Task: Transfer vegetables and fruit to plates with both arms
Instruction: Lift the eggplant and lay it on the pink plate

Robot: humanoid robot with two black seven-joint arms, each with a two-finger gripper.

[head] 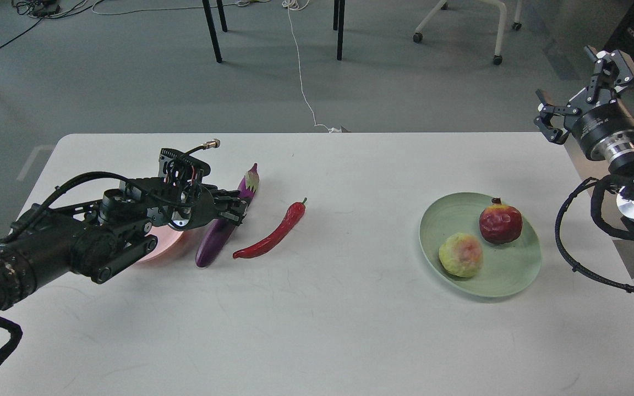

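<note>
The purple eggplant (pixel 213 242) lies slanted on the white table, right of the pink plate (pixel 154 248), which my left arm mostly hides. My left gripper (pixel 235 209) sits over the eggplant's middle with its fingers closed around it. The red chili pepper (pixel 272 234) lies on the table just right of the eggplant, apart from it. The mint green plate (pixel 507 278) at the right holds the dark red pomegranate (pixel 499 223) and the yellow-green fruit (pixel 460 254). My right gripper (pixel 581 82) is open and empty, raised beyond the table's far right corner.
The white table (pixel 322 319) ends at its far edge, with grey floor behind. Black chair legs (pixel 212 33), a white cable (pixel 301 77) and a wheeled chair base (pixel 460 27) stand on the floor beyond.
</note>
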